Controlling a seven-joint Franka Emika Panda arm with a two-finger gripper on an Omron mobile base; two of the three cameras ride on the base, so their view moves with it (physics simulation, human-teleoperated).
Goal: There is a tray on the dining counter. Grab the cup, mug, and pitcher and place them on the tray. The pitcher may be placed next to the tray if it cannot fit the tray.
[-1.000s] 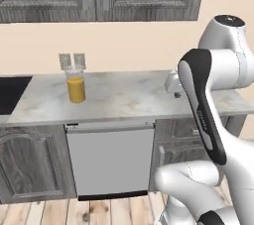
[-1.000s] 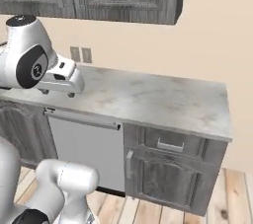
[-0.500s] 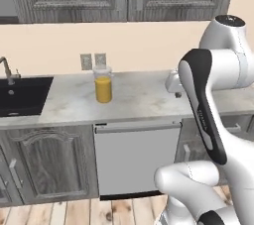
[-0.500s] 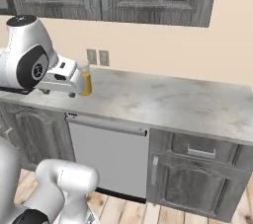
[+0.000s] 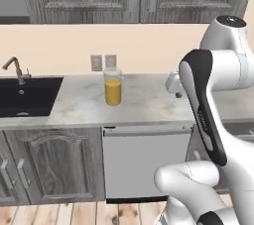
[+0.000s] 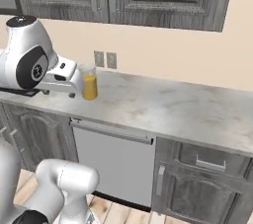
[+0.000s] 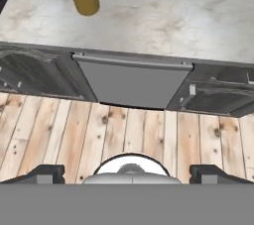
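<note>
The pitcher [image 5: 113, 87] stands upright on the worktop [image 5: 144, 102], just in front of the wall sockets [image 5: 103, 62] and between the black sink [image 5: 27, 95] and the dishwasher front [image 5: 148, 162]. The jaws [image 7: 126, 173] hang spread wide and empty, well apart from the pitcher, above the wooden floor [image 7: 124, 135].

One pitcher [image 5: 113, 87] on the tabletop [image 5: 144, 102], one sink [image 5: 27, 95], one faucet [image 5: 15, 68], two wall outlets [image 5: 103, 62].
</note>
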